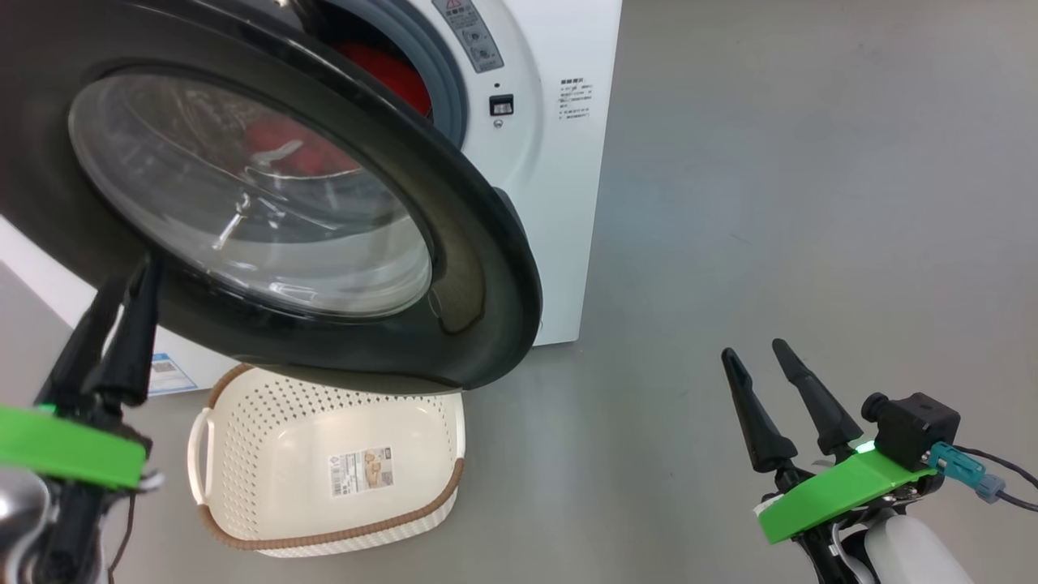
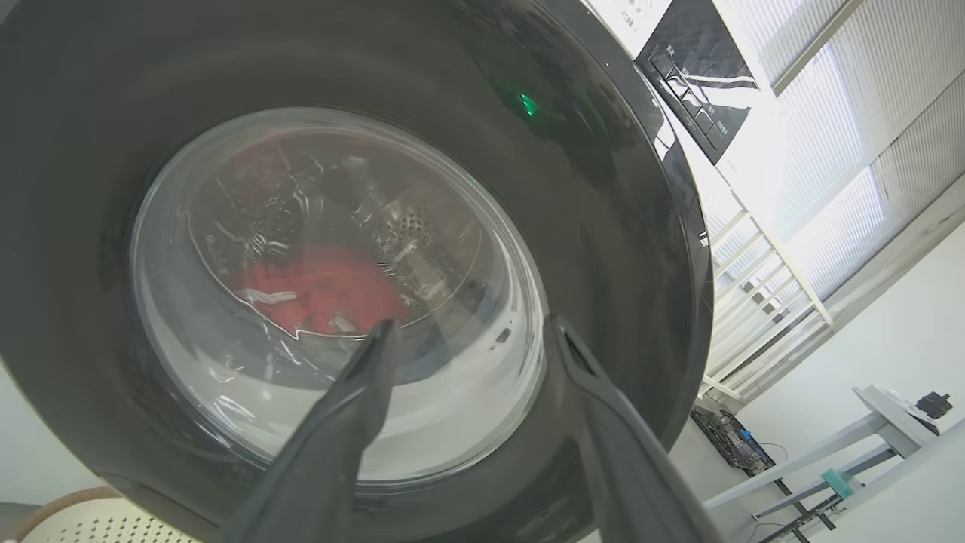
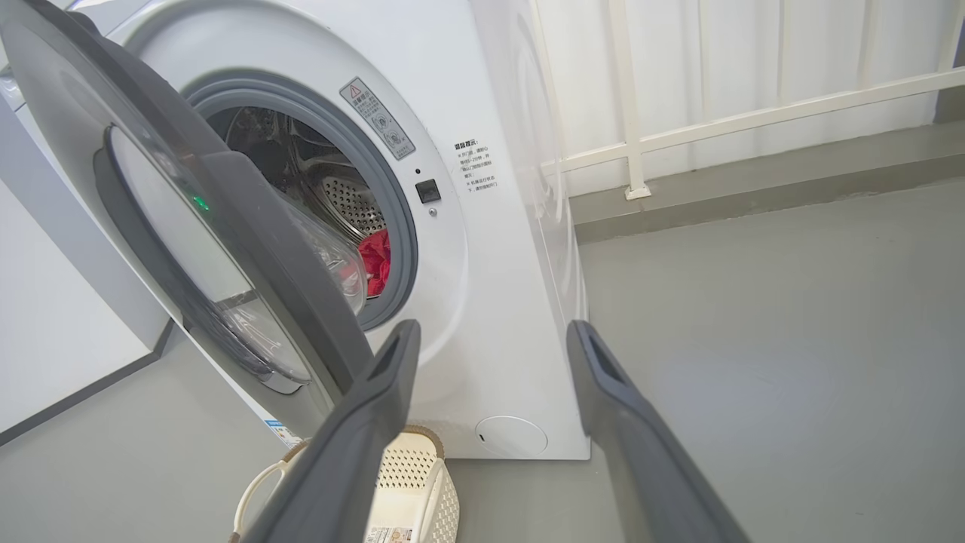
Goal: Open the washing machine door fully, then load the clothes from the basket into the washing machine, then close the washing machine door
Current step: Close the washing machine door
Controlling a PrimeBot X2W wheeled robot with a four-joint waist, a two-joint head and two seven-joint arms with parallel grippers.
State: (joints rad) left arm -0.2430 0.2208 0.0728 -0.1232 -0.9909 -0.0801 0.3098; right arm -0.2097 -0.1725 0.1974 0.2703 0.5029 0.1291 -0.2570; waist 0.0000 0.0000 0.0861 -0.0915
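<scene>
1. Since the red jersey [image 3: 375,260] sits in the steel drum [image 3: 343,204] and the basket [image 1: 268,438] looks empty, I judge that closing is the step left.
2. The washing machine door [image 1: 259,195] stands about half open, hinged on the robot's left. Its free edge hangs out over the basket, which sits upright on the floor just in front of the washing machine [image 1: 559,203].
3. Left gripper [image 2: 473,326]: fingers spread, nothing between them, tips up at the door's outer face low on the black ring. I can't confirm contact.
4. Right gripper [image 1: 754,349]: fingers apart, empty, parked well clear to the right.
5. Handling, my read:
   - The door is rigid, fairly heavy and swings freely on its hinge.
   - The glossy face is slippery, so pinching it is pointless. Push with the finger flats.
   - Push on the black ring towards the latch side for leverage, not on the glass bowl.
   - The latch probably needs a firm final shove.
6. Risks:
   - Fingers may skate off the gloss.
   - The jersey lies near the grey seal [image 3: 403,226] and could get trapped.
</scene>
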